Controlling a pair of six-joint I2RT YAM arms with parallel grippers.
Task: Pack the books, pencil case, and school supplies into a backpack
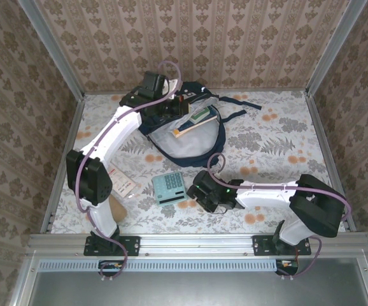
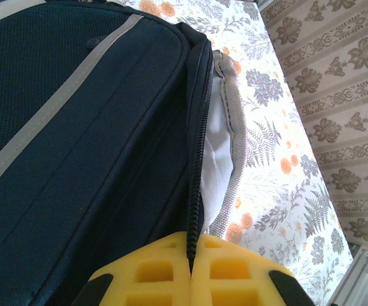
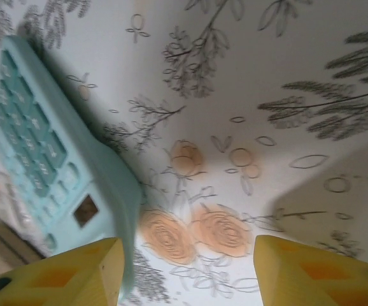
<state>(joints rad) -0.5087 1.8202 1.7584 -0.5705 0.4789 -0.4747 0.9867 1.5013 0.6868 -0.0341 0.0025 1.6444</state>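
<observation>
The navy backpack (image 1: 187, 137) lies open at the back middle of the table, its grey-white lining up. Flat items (image 1: 193, 120) with teal and orange on them rest in its mouth. My left gripper (image 1: 162, 97) is at the backpack's far left rim. In the left wrist view that gripper (image 2: 190, 255) is shut on the zipper edge of the backpack (image 2: 88, 140). The light blue calculator (image 1: 169, 187) lies face up near the front. My right gripper (image 1: 204, 194) is just right of it. Its jaws (image 3: 189, 268) stand apart over bare cloth, the left finger (image 3: 76, 274) against the edge of the calculator (image 3: 50, 159).
A white card with red print (image 1: 121, 182) lies left of the calculator. The tan pencil case (image 1: 118, 208) sits by the left arm's base. Bare cloth lies just in front of the calculator. Patterned walls and metal rails enclose the table.
</observation>
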